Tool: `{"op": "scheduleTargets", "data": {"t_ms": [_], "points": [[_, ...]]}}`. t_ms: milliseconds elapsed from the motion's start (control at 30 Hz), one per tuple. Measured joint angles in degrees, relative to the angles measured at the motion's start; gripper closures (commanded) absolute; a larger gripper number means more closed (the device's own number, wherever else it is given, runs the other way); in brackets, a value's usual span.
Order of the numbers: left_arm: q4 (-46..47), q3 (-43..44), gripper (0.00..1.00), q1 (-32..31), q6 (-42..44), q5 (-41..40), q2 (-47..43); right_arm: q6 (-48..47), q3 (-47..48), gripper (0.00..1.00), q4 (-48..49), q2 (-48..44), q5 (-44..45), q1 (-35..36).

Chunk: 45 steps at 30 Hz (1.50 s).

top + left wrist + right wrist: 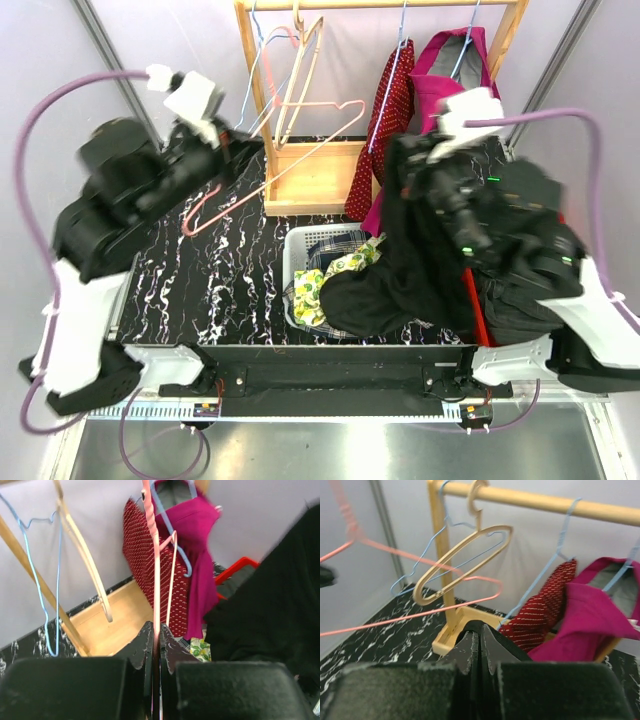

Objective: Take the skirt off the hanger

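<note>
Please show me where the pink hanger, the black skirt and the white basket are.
pink hanger (155, 580), left wrist view, on its long straight wire.
black skirt (405, 275), top view, on the middle of the cloth.
white basket (318, 231), top view, on its far rim.

Right tool, jaws closed on black skirt; behind, wooden hanger on rail, pink hanger, red dotted garment, magenta garment.

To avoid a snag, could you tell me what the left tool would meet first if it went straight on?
Likely the hanging red dotted garment, just beyond the pink hanger that the left tool grips; the depth is hard to judge.
</note>
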Motion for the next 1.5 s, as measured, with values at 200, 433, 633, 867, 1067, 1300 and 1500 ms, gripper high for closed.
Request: {"op": "scheduleTargets", "data": {"t_ms": [200, 433, 633, 867, 1067, 1300, 1500], "points": [[0.46, 4.07, 1.00, 0.00, -2.84, -7.98, 8.04, 6.93, -3.41, 1.00, -1.57, 3.08, -9.46, 0.07], [1.79, 4.61, 1.00, 0.04, -3.54, -12.92, 10.40, 14.49, -17.70, 1.00, 0.68, -0.68, -15.43, 0.15], [3.76, 9.22, 1.00, 0.04, -3.32, -15.23, 15.08, 22.45, -38.49, 1.00, 3.19, -3.87, -15.85, -1.40], [5.90, 14.32, 1.00, 0.07, -2.69, -15.78, 22.51, 36.52, -57.51, 1.00, 7.10, -7.21, -22.49, -10.38], [6.29, 15.74, 1.00, 0.04, -2.47, -16.17, 27.41, 51.15, -65.24, 1.00, 10.10, -4.76, -30.14, -17.84], [7.30, 18.23, 1.00, 0.04, -0.76, -18.14, 31.54, 61.59, -66.16, 1.00, 15.15, 11.65, -38.25, -19.23], [11.45, 22.12, 1.00, 0.07, 2.67, -21.03, 35.63, 65.94, -67.93, 1.00, 25.55, 17.00, -44.44, -19.91]]}}
